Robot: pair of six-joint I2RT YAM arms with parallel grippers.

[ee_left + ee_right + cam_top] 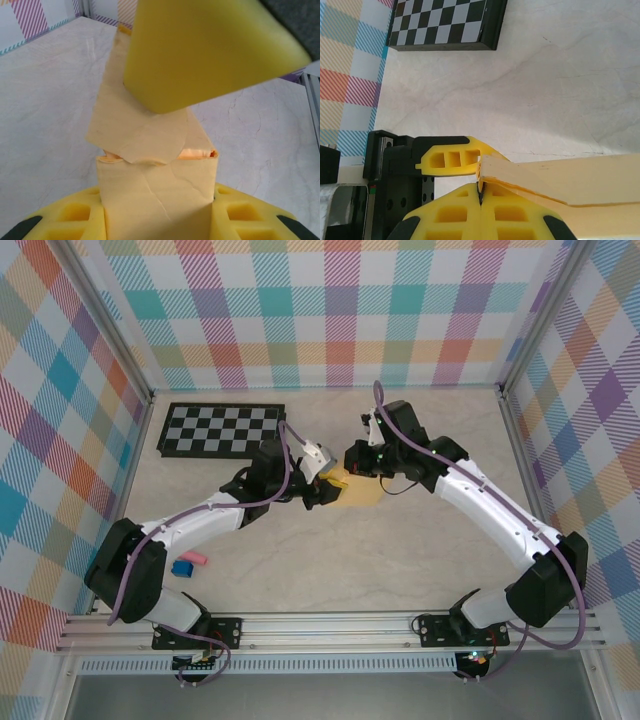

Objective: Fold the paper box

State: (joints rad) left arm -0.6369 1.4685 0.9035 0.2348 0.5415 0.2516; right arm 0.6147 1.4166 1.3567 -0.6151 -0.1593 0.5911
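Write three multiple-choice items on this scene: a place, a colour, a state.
1. Where is the checkerboard on the table? A far left; B near right; C centre.
2. What colour is the paper box? A pink; B yellow-orange; C blue.
3. How do the jaws of the right gripper stand? A wide open; B shut on the checkerboard; C shut on the paper box.
Answers: 1 A, it lies by the far left corner; 2 B, its card is yellow-orange; 3 C, they pinch the card's edge.
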